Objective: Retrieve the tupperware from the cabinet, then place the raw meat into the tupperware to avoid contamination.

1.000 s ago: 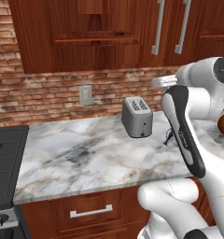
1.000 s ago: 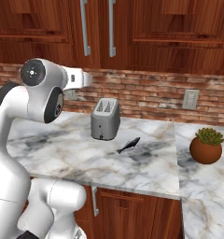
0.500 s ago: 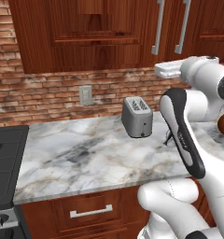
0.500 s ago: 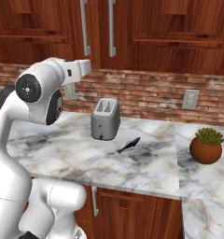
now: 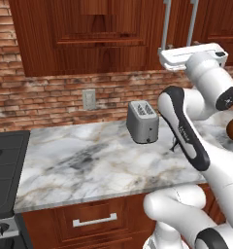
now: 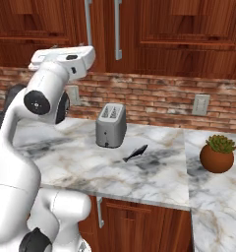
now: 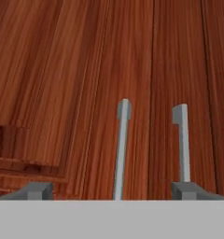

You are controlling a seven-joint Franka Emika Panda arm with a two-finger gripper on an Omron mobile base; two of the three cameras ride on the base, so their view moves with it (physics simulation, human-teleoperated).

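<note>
The cabinet [image 5: 104, 34] [image 6: 179, 29] [image 7: 62, 70] hangs dark reddish-brown above the counter, both doors closed. Its two silver bar handles [image 7: 122, 149] [image 7: 181, 140] stand side by side in the hand view. My gripper [image 7: 113, 192] is open and faces the doors, a short way off, with the left handle roughly between its fingertips [image 7: 37, 190]. The white hand [image 5: 191, 56] [image 6: 66, 56] is raised just below the handles [image 5: 166, 24] [image 6: 118, 29]. The raw meat [image 6: 135, 153], a small dark fish shape, lies on the marble right of the toaster. The tupperware is hidden.
A grey two-slot toaster [image 5: 143, 121] [image 6: 111, 125] stands on the marble counter [image 5: 89, 165] near the brick wall. A potted plant [image 6: 217, 154] sits at the right. A black stove [image 5: 4, 175] borders the counter's left end. A drawer handle [image 5: 94, 222] lies below.
The arm has lifted the hand upward and toward the cabinet handles. The toaster, fish and plant have not moved.
</note>
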